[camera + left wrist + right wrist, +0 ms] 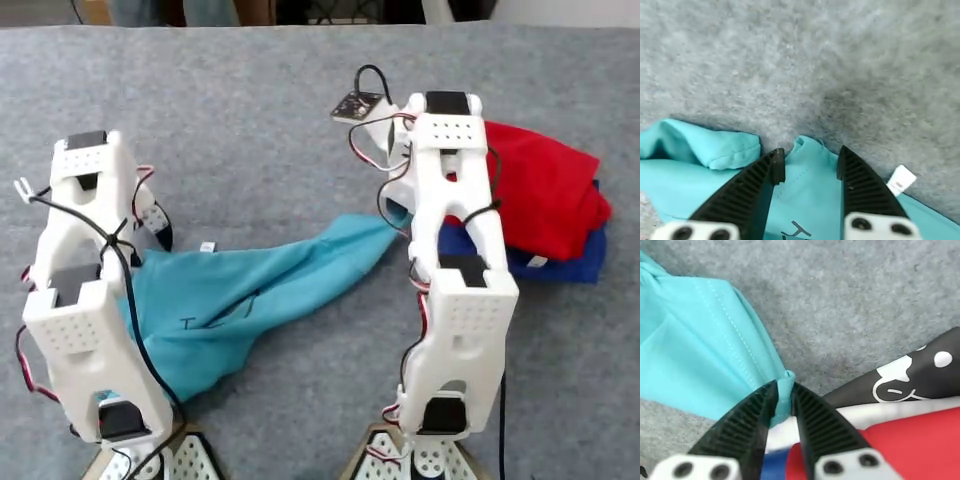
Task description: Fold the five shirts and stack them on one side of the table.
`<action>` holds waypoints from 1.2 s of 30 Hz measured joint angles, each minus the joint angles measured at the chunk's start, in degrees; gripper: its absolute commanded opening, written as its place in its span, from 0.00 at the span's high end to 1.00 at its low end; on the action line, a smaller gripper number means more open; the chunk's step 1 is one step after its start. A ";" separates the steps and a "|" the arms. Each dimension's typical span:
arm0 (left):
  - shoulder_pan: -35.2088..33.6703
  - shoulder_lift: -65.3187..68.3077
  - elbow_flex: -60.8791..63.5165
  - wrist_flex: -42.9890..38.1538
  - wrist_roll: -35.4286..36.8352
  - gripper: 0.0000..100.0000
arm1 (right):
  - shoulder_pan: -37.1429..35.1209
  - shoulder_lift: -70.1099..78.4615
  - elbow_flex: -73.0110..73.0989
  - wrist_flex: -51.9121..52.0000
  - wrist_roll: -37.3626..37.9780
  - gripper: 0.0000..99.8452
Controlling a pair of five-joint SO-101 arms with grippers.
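The teal shirt (250, 295) lay stretched across the table (250, 120) between the two arms, bunched wide near the left arm and drawn narrow toward the right. The right gripper (784, 390) was nearly closed, its jaws pinching a hemmed edge of the teal cloth. The left gripper (807, 162) stood with its jaws well apart over the shirt's other end, cloth showing in the gap but nothing pinched; a white tag (901, 180) lay just beside it. By the right arm sat a pile: a red shirt (545, 185) on a blue shirt (570, 260), with a black printed shirt (920, 375) next to the right gripper.
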 measured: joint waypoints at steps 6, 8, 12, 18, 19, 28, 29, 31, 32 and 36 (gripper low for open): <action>-0.09 3.43 -0.26 -0.09 0.09 0.81 | 0.00 0.00 0.00 0.00 0.00 0.99; 0.00 4.40 -0.97 0.18 0.09 0.84 | 0.00 0.00 0.00 -0.09 0.00 0.99; 0.44 6.77 -1.14 -0.18 0.09 0.96 | 0.00 0.00 0.00 -0.09 0.00 0.99; 0.70 8.09 -3.96 -0.26 0.26 0.97 | 0.00 0.00 0.00 -0.09 0.00 0.99; 0.70 8.00 -4.48 -0.26 0.26 0.97 | 0.00 0.00 0.00 -0.09 -0.09 0.99; 0.09 8.53 -16.62 6.07 -2.02 0.97 | 0.00 0.00 -3.34 -0.18 -4.48 0.99; 0.18 8.53 -19.96 7.82 -2.90 0.97 | 0.00 0.00 -5.71 -0.09 -6.07 0.99; -0.35 8.53 -27.78 11.25 -4.31 0.97 | 0.00 0.00 -12.04 -0.09 -9.41 0.99; -0.88 8.44 -32.53 12.31 -4.84 0.97 | -0.09 0.00 -15.74 -0.09 -11.43 0.99; -2.64 4.84 -51.16 13.45 -7.12 0.97 | -2.99 0.00 -33.14 0.88 -18.64 0.99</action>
